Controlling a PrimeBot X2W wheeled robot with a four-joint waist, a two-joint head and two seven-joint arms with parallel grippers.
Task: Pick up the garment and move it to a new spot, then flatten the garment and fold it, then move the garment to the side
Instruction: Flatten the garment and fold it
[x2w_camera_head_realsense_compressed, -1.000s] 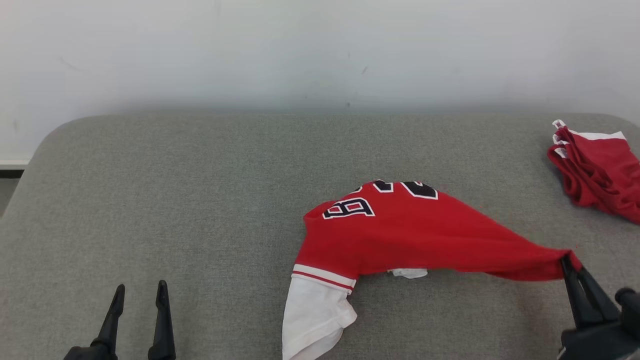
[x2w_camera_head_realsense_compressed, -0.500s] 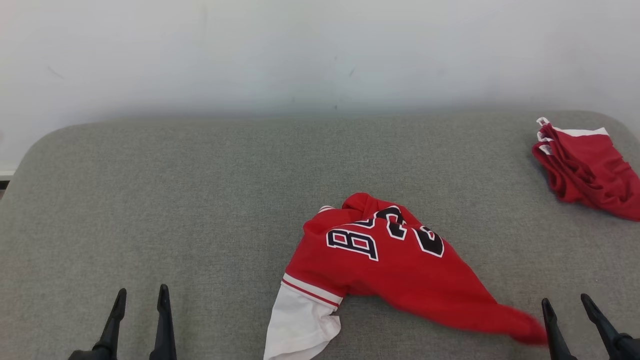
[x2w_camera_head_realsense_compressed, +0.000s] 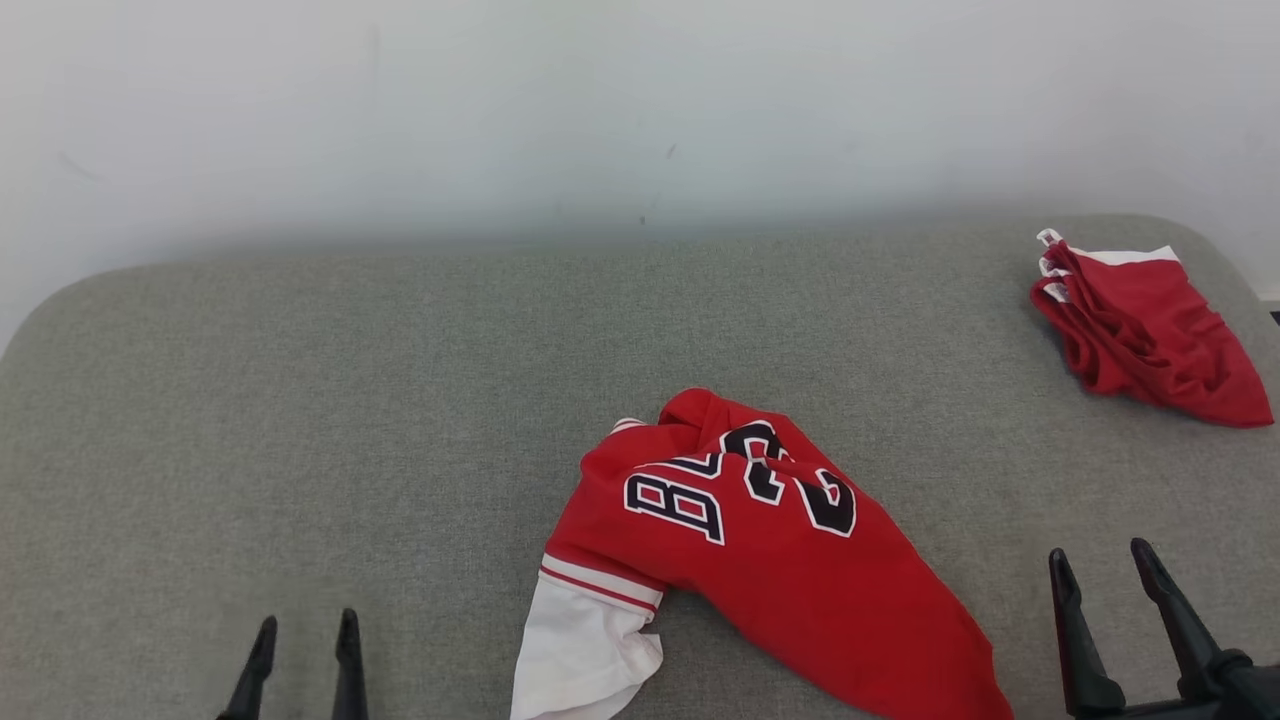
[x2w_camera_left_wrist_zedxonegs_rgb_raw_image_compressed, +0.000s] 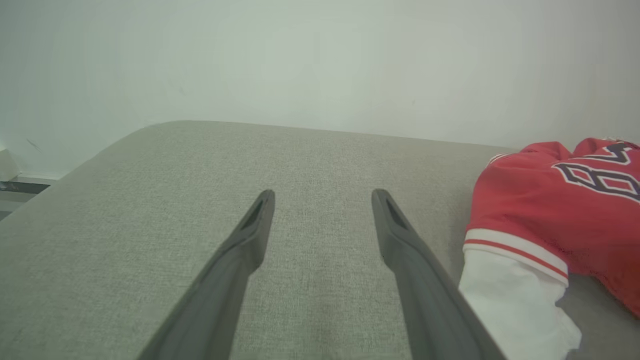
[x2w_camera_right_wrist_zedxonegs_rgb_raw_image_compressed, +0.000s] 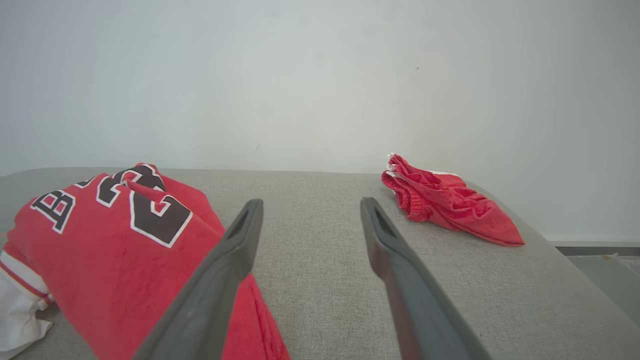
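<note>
The garment (x2w_camera_head_realsense_compressed: 770, 560) is a red jersey with black-and-white lettering and a white sleeve, lying crumpled on the grey cushioned surface (x2w_camera_head_realsense_compressed: 400, 420) near its front middle. In the left wrist view the garment (x2w_camera_left_wrist_zedxonegs_rgb_raw_image_compressed: 550, 210) shows at the right, and in the right wrist view the garment (x2w_camera_right_wrist_zedxonegs_rgb_raw_image_compressed: 100, 240) lies at the left. My right gripper (x2w_camera_head_realsense_compressed: 1098, 565) stands open just right of the jersey's lower corner, holding nothing; its own camera shows the right gripper (x2w_camera_right_wrist_zedxonegs_rgb_raw_image_compressed: 310, 210) with empty jaws. Far to the jersey's left, my left gripper (x2w_camera_head_realsense_compressed: 306, 630) is open over bare fabric, and the left gripper (x2w_camera_left_wrist_zedxonegs_rgb_raw_image_compressed: 322, 197) is empty in its view.
A second red cloth with white trim (x2w_camera_head_realsense_compressed: 1140, 335) lies bunched at the back right corner, also visible as the red cloth (x2w_camera_right_wrist_zedxonegs_rgb_raw_image_compressed: 445, 200) in the right wrist view. A pale wall (x2w_camera_head_realsense_compressed: 640, 100) rises behind the surface. The surface's rounded edges drop off at left and right.
My right gripper opened and let go of the jersey's corner, which dropped and settled into a heap. The head camera shifted, so the whole scene sits differently in view.
</note>
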